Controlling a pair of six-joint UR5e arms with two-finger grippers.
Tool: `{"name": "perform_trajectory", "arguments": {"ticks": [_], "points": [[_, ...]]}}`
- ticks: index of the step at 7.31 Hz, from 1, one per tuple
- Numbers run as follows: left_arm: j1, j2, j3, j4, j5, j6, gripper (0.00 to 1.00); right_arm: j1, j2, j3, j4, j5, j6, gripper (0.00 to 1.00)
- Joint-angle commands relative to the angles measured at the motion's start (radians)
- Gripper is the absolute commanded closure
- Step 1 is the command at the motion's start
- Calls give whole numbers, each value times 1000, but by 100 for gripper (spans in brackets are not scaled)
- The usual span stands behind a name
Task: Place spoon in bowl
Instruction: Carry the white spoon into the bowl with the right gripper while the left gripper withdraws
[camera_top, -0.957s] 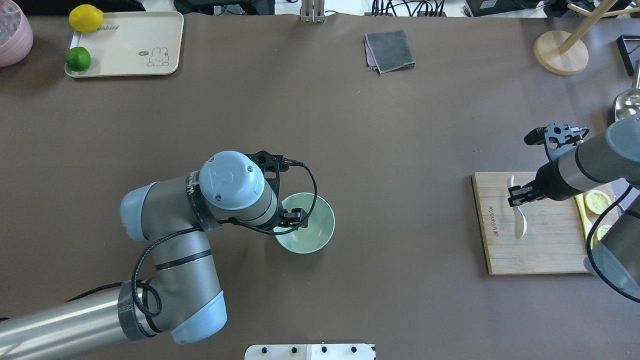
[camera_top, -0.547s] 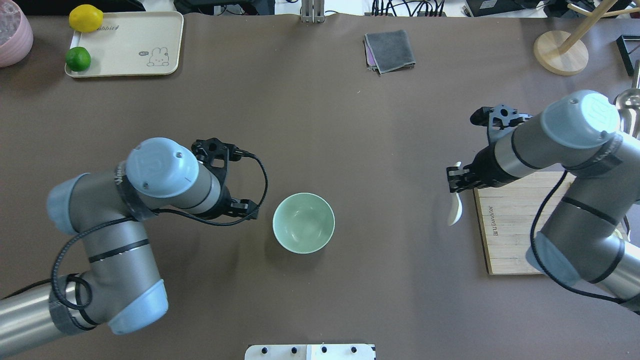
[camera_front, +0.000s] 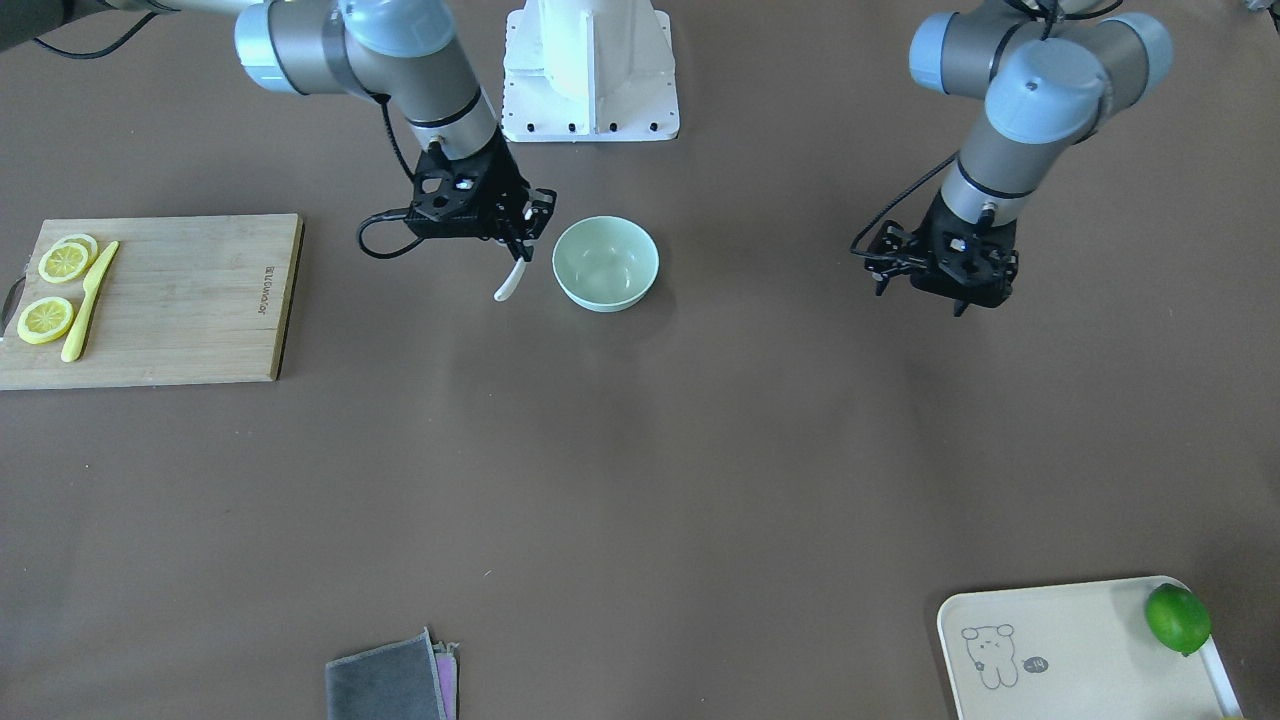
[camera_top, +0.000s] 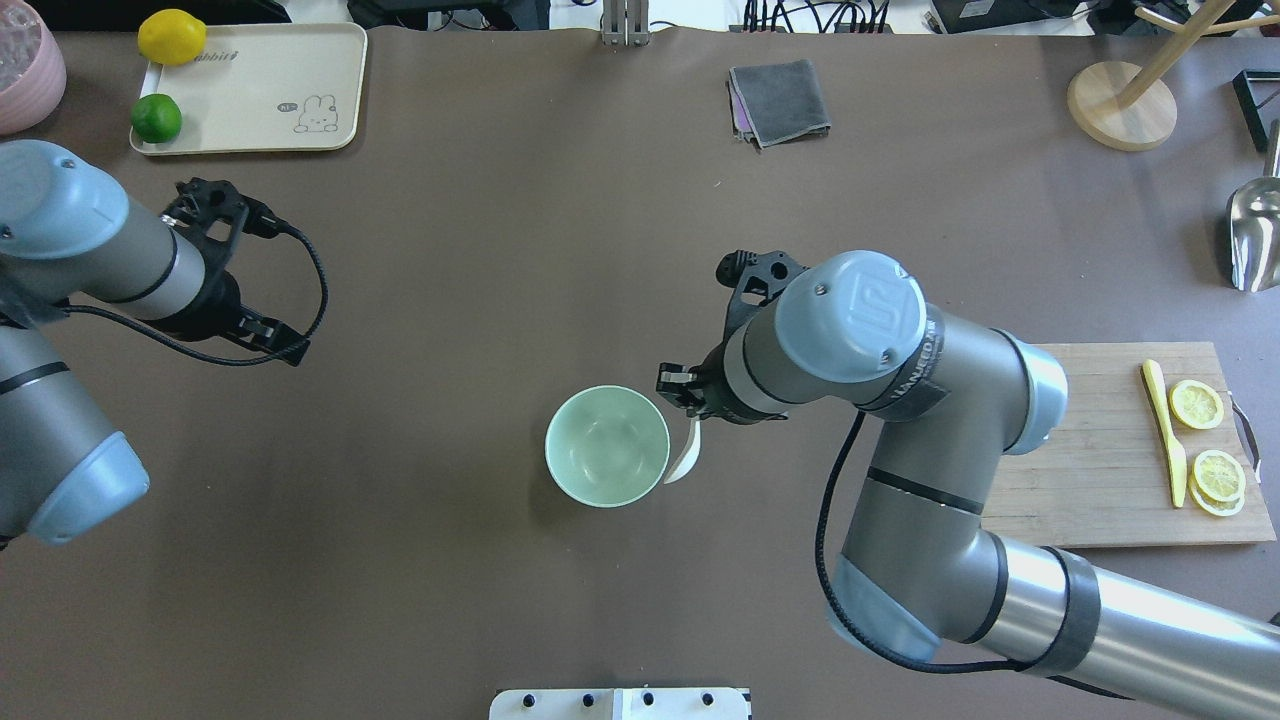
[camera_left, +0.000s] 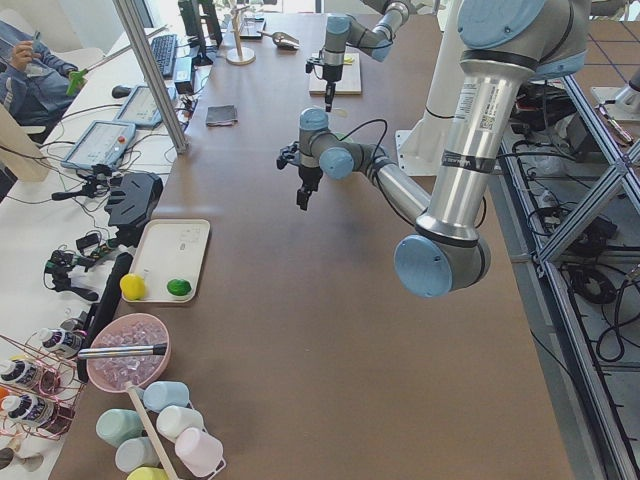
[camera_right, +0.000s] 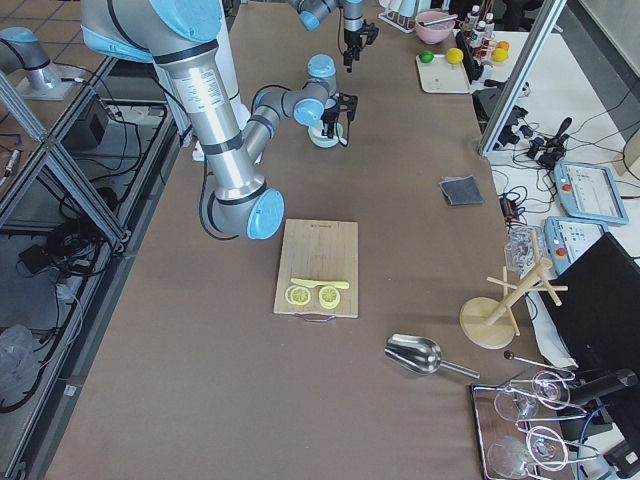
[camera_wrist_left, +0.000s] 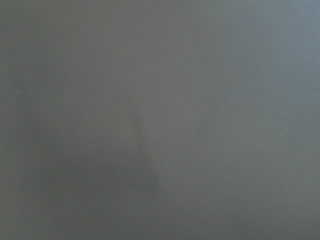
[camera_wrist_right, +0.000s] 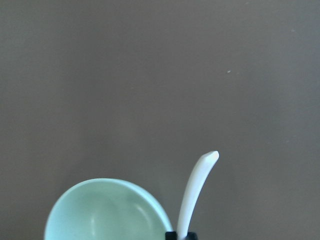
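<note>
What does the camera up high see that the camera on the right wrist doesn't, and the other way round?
Only the overhead view: both arms, the left gripper far off to the side, the cutting board with lemon slices and a yellow knife, the tray, the grey cloth.
Only the right wrist view: the spoon up close, looking thin from its edge.
Both: the spoon in the right gripper, beside the green bowl, not in it.

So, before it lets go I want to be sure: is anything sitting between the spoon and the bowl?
Nothing visible. The right gripper holds the spoon just beside the rim of the bowl, with only bare table between them, and the bowl is empty. The left gripper is far off to the side.
</note>
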Motion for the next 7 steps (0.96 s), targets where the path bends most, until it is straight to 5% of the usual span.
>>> {"name": "perform_trajectory", "arguments": {"ticks": [1,3,4,6,7], "points": [[-80,40,9,-8,-36,62,3,-55,112,-99,-4,-80,70,100],[-100,62,7,-8,-36,63,3,-66,123,-121,2,-111,83,100],[-107,63,9,-8,-36,63,3,-54,120,-121,2,-111,72,1],[-138,65,18,-3,-37,146,3,18,94,-109,-7,-58,39,0],[-208,107,36,-4,-58,275,3,101,3,-40,-9,43,-15,0]]}}
